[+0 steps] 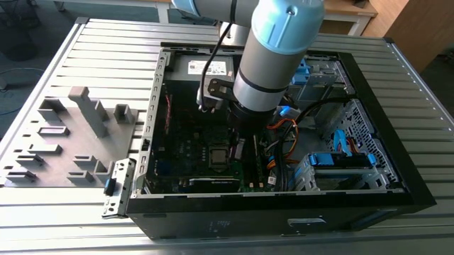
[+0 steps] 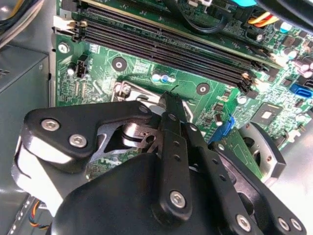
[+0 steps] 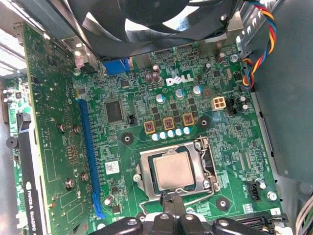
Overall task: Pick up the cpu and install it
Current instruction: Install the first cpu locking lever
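Note:
The cpu is a small square chip with a silver-grey top. It lies flat in the metal-framed socket on the green motherboard, and in the exterior view the cpu sits in the near left part of the open computer case. My gripper hangs low over the board with its tips at the socket's edge, just beside the chip. In the second wrist view the gripper has its black fingers drawn together with nothing between them. The arm's wrist hides most of the gripper in the exterior view.
A black fan and a long graphics card flank the socket. Memory slots run past the fingers. A grey box with a white label, loose cables and blue drive cages crowd the case. A grey fixture tray lies outside.

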Available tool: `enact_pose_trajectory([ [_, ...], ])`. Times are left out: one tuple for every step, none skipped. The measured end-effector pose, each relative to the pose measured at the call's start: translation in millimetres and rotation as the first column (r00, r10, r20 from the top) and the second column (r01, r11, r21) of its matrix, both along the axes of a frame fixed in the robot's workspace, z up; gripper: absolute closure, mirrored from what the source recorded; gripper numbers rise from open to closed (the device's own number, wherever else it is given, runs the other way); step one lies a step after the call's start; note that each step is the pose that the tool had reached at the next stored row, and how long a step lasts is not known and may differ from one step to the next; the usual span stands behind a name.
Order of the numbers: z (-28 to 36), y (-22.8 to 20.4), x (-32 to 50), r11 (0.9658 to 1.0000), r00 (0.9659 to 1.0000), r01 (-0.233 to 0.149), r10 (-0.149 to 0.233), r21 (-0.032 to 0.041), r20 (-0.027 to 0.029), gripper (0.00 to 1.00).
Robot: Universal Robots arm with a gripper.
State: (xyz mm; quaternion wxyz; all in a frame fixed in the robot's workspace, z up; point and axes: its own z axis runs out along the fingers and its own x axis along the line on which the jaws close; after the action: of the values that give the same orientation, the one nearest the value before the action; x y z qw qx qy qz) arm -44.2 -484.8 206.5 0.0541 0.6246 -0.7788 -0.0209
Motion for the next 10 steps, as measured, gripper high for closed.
enact_pose_trajectory([
  [-0.9,-0.1,0.0,1.0000,1.0000,0.000,0.000,-0.0002,0.0000,0.89],
  [-1.9,-0.1,0.0,1.0000,1.0000,0.000,0.000,-0.0003,0.0000,0.89],
  [-2.7,-0.2,0.0,1.0000,1.0000,0.000,0.000,-0.0005,0.0000,0.89],
  [-2.9,-0.2,-0.1,1.0000,1.0000,0.000,0.000,-0.0007,-0.0001,0.89],
  [-2.9,-0.2,0.0,1.0000,1.0000,0.000,0.000,-0.0007,-0.0001,0.89],
  [-3.0,-0.2,0.0,1.0000,1.0000,0.000,0.000,-0.0008,-0.0001,0.89],
  [-3.1,-0.6,0.0,1.0000,1.0000,0.000,0.000,-0.0005,0.0000,0.89],
  [-3.2,-1.3,0.1,1.0000,1.0000,0.000,0.000,0.0000,0.0001,0.89],
  [-3.3,-2.1,0.0,1.0000,1.0000,0.000,0.000,0.0000,0.0001,0.89],
  [-3.3,-2.5,0.0,1.0000,1.0000,0.000,0.000,-0.0004,0.0000,0.89],
])
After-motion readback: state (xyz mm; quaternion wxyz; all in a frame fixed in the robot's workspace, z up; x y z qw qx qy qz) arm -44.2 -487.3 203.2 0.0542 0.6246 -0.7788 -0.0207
